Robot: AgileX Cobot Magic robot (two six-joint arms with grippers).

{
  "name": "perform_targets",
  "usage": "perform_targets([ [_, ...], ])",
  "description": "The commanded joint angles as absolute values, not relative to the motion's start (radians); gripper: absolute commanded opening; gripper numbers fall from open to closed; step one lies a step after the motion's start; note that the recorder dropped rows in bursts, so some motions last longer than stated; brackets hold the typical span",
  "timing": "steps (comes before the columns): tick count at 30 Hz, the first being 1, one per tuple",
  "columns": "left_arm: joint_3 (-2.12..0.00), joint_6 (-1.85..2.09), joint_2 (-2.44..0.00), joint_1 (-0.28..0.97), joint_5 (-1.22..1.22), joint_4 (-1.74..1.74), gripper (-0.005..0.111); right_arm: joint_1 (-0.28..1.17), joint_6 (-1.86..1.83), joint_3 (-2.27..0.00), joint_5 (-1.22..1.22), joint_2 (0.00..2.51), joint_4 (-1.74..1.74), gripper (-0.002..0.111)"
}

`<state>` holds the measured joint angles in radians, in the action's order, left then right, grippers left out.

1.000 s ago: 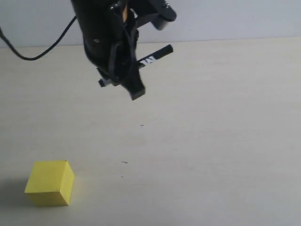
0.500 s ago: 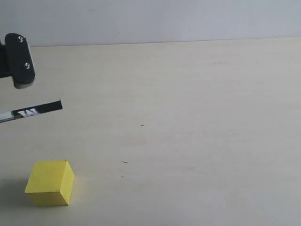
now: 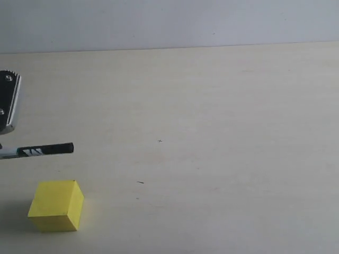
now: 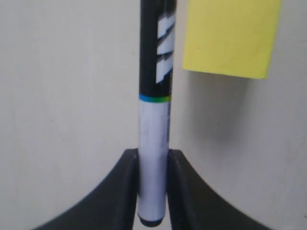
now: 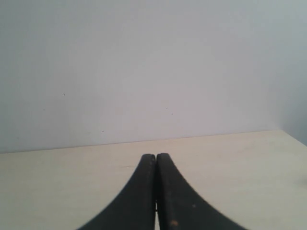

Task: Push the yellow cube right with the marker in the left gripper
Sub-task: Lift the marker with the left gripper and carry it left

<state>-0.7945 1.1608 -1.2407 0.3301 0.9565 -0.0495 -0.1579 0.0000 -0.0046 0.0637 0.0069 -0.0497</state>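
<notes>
Left gripper [image 4: 152, 157]: you have its two black fingers [image 4: 126, 175] clamped on the white barrel of the marker [image 4: 154, 91], one finger on each side. The grip sits close to the rear of the pen, and a short stub with a dark end pokes out behind it. Ahead of the fingers the barrel runs white up to a thin coloured ring, then black with white label marks, and it leaves the wrist picture before its tip shows. In the exterior view the marker [image 3: 45, 150] enters from the side edge and lies nearly level, black end leading. Note: it rides well above the table [image 3: 222, 159] and does not touch it. Just off the pen's rear end, a black plate with two screws [image 3: 7, 103] shows at the same edge. The yellow cube [image 4: 230, 36] sits to one side of the marker's black forward section, apart from it, with a narrow strip of table showing between them. In the exterior view the yellow cube [image 3: 55, 206] rests flat on the table on the camera's side of the pen, near its leading end and not touching it. Right gripper [image 5: 155, 160]: jaws pressed together, over the table and facing a pale wall [image 5: 153, 67].
</notes>
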Motion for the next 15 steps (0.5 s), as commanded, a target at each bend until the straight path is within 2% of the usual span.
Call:
perform_targets([
  [1, -0.777, 1.226, -1.219, 0.23, 0.879, 0.014, 0.0, -0.163, 0.0, 0.0, 0.059, 0.0, -0.05, 0.0],
  [10, -0.777, 1.358, -1.221, 0.153, 1.023, -0.014, 0.0, -0.163, 0.0, 0.0, 0.059, 0.0, -0.05, 0.0],
  [15, -0.758, 1.345, -1.221, 0.083, 1.009, -0.035, 0.0, -0.163, 0.0, 0.0, 0.059, 0.0, -0.05, 0.0],
])
